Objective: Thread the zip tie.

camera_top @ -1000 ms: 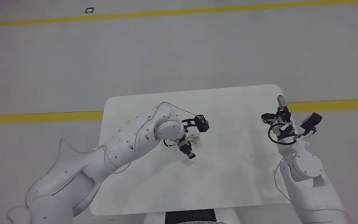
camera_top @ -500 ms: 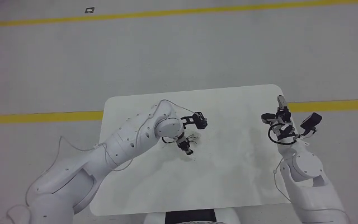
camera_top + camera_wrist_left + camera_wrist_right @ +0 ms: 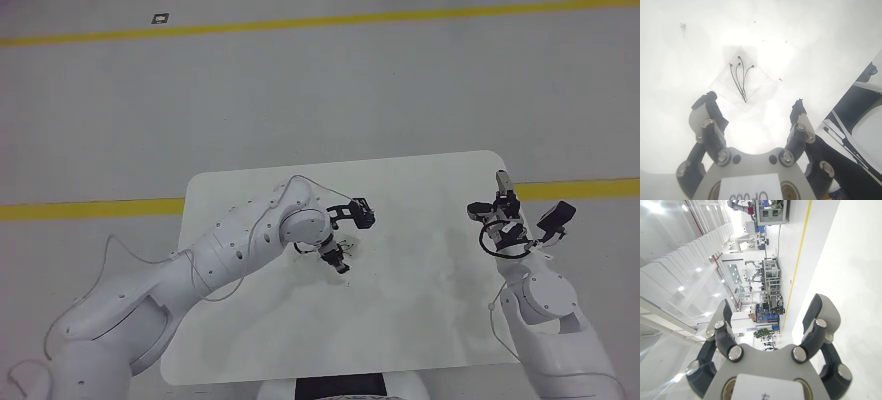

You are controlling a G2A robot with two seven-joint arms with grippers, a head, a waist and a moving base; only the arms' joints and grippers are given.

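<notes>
A: Zip ties [image 3: 740,79], where are they?
B: Four, it seems, on a clear sheet [image 3: 761,85] near the table [image 3: 430,200] middle, tails pointing toward the left gripper [image 3: 754,98], fingers spread. Right gripper [image 3: 771,299], also spread, is well apart.

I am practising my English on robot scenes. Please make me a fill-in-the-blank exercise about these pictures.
1. ____ zip ties lie together on the table.
2. The zip ties are ____ in colour.
3. The left hand, above the zip ties, is ____, not shut.
Missing words: four; black; open.
</notes>
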